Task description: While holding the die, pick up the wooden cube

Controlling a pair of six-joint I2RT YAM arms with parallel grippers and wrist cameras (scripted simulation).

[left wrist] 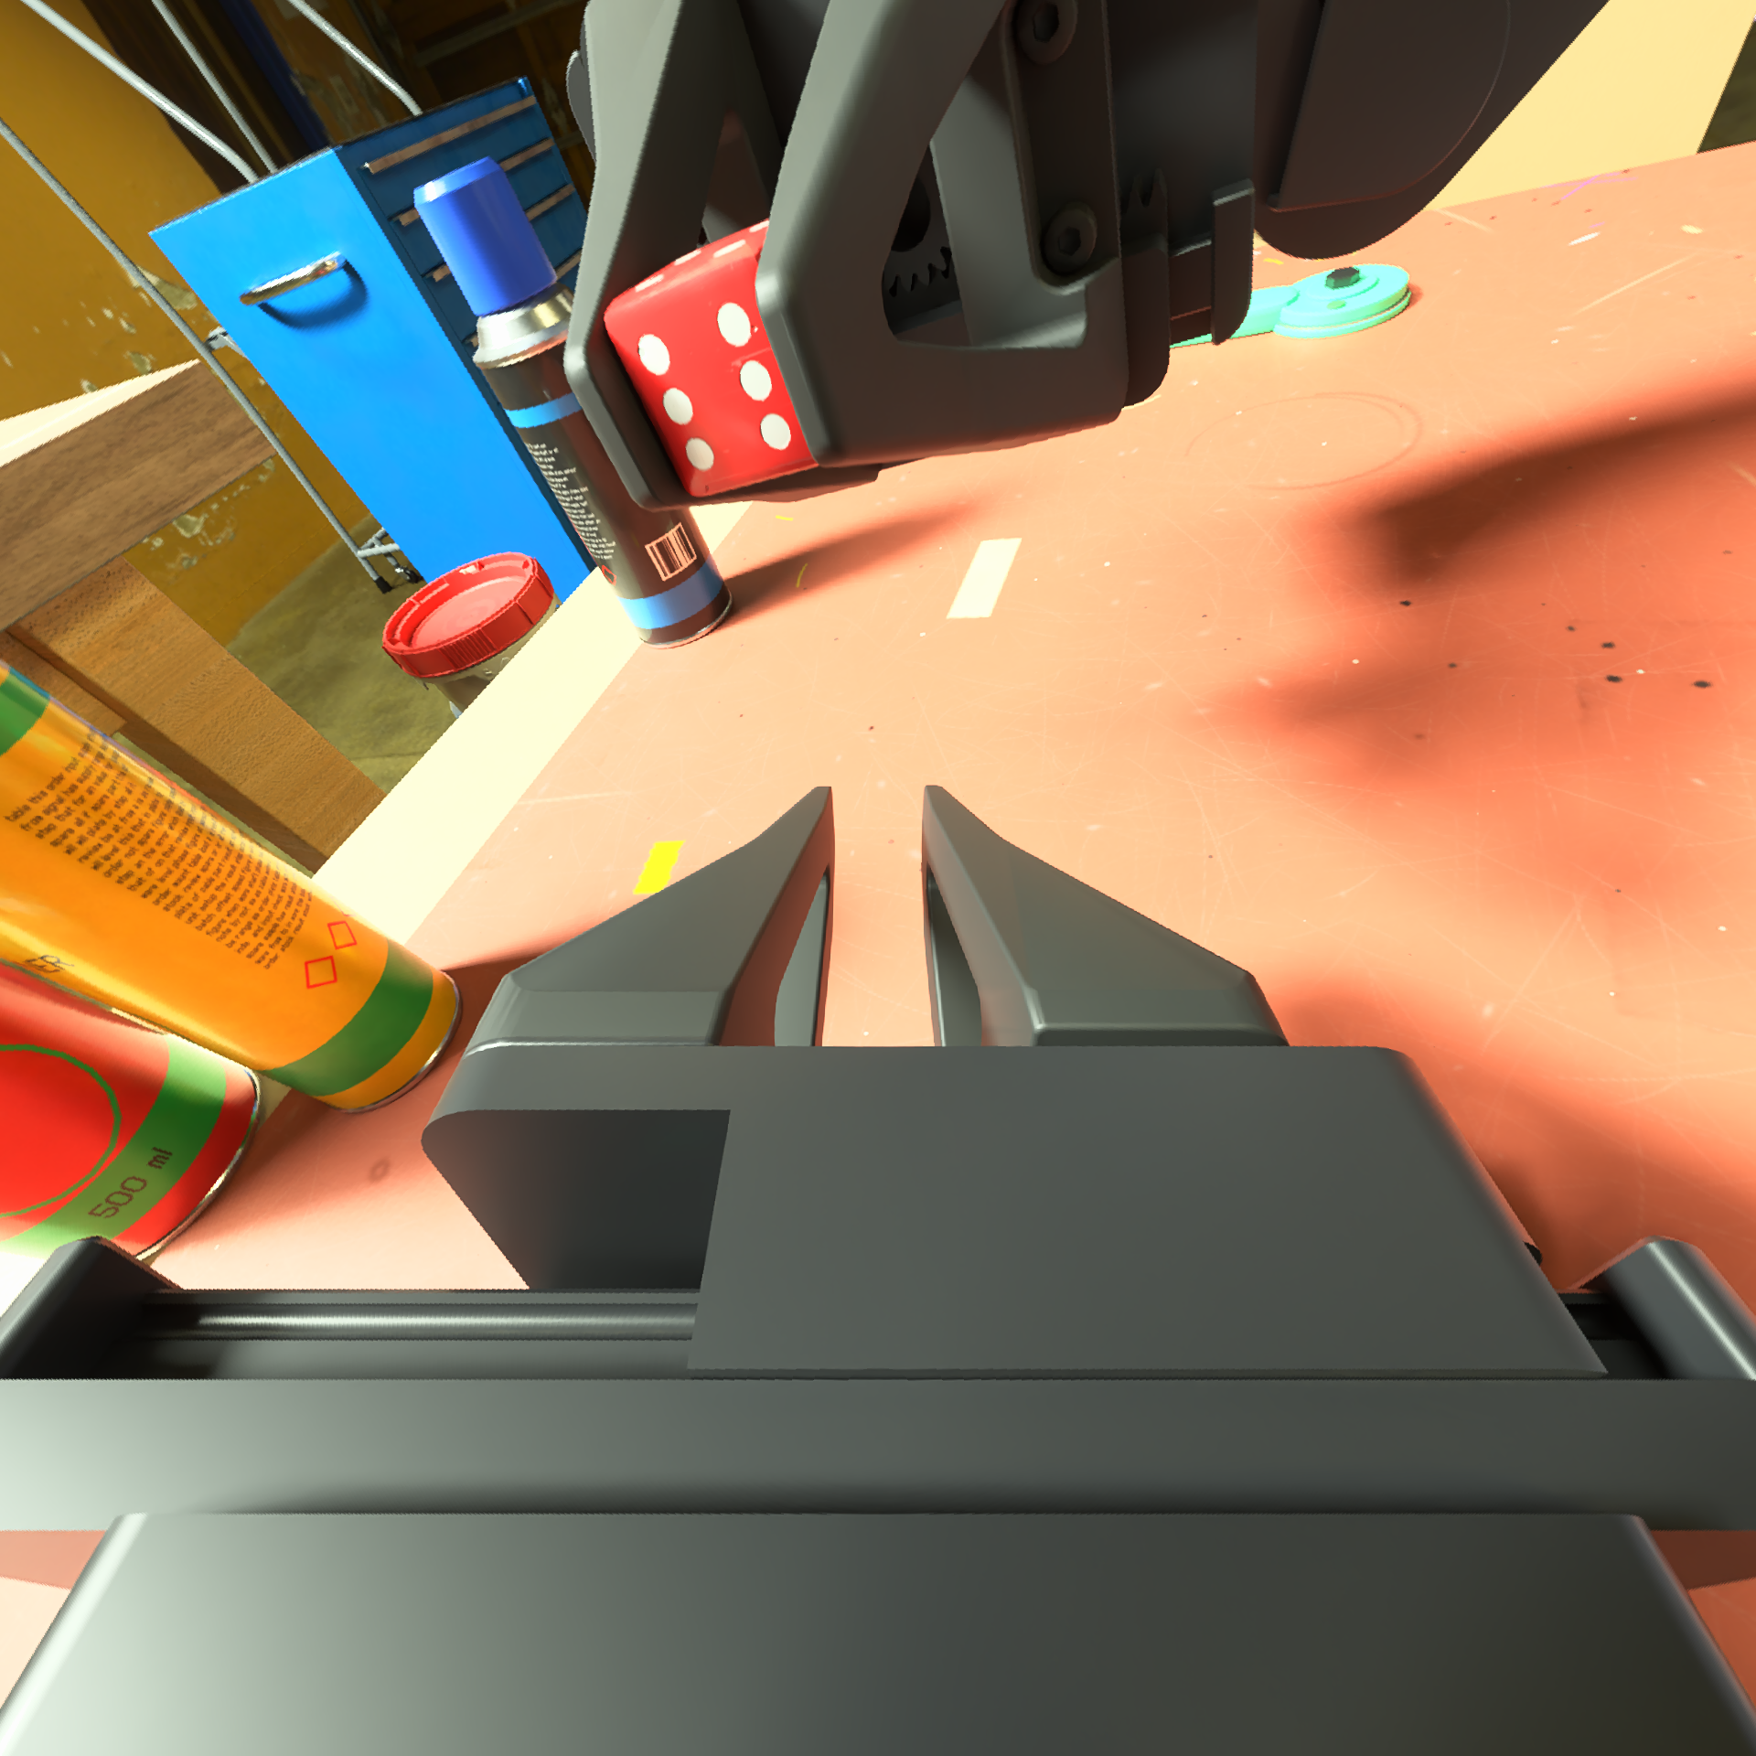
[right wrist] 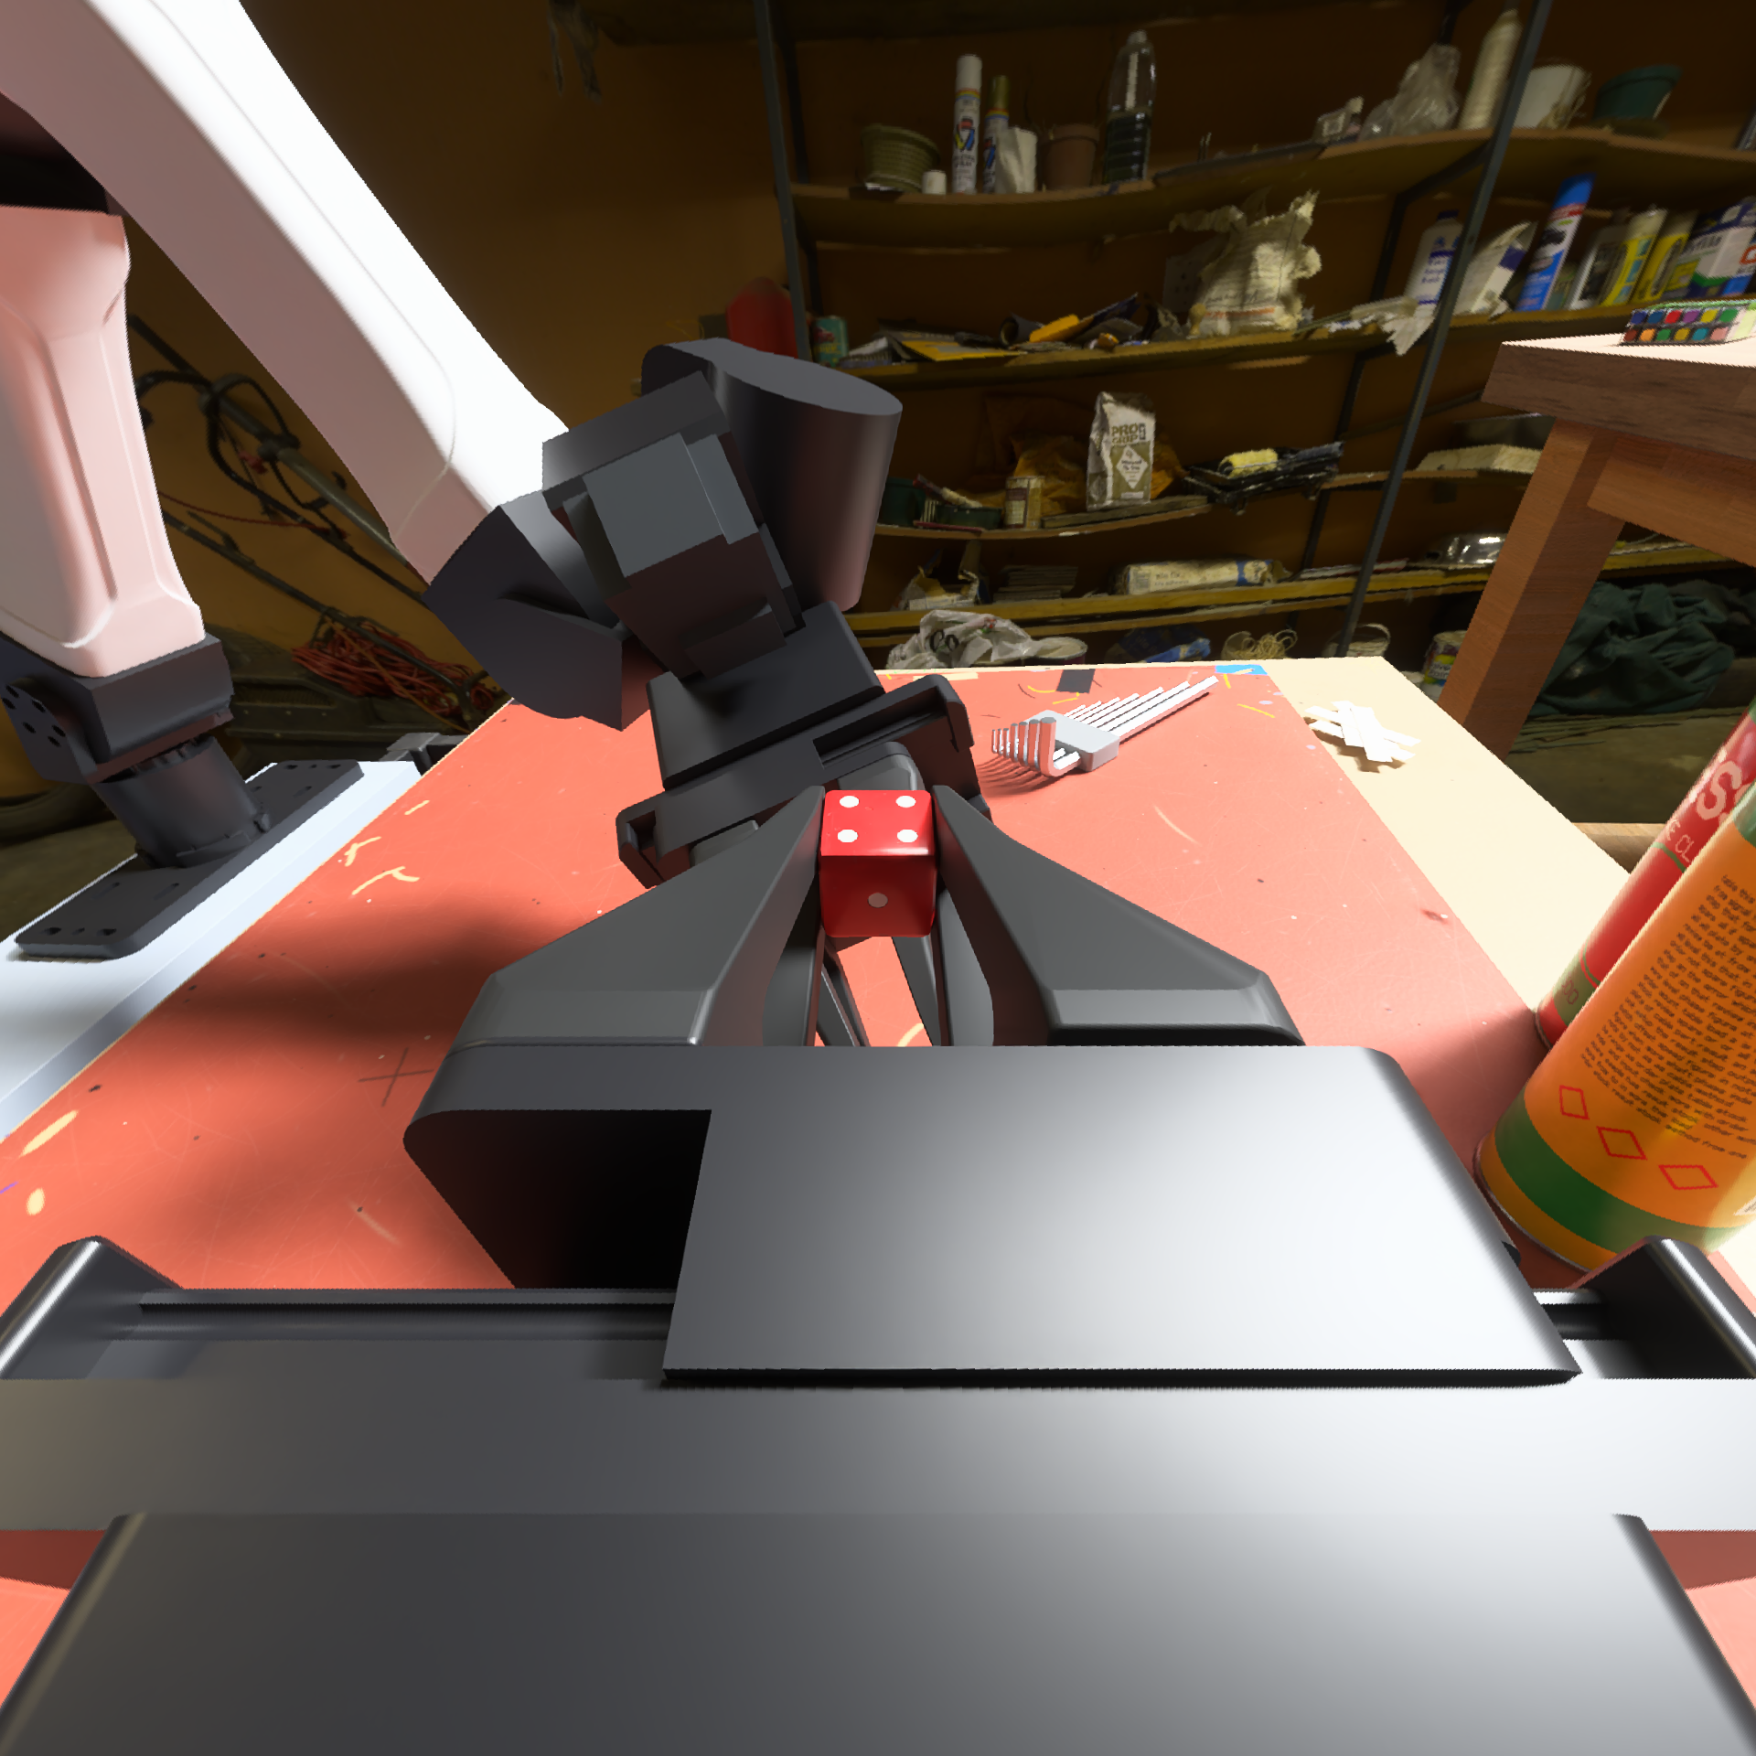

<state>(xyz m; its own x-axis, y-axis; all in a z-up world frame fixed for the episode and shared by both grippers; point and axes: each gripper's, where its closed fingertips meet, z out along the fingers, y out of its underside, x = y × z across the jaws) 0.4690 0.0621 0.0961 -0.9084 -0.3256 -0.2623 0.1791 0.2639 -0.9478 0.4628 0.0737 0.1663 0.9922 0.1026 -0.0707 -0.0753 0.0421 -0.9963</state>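
On scuffed salmon mat (left wrist: 1235,760) (cluttered workshop): right end effector (right wrist: 878,860) grips die (right wrist: 876,860).

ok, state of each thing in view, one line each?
right gripper: shut on die
die: held off the table, between the fingers
left gripper: narrow gap, nothing in it
blue-capped spray can: upright, cap on
orange can: on the table, appears to lean
hex key set: lying flat, keys fanned
wooden cube: not in view
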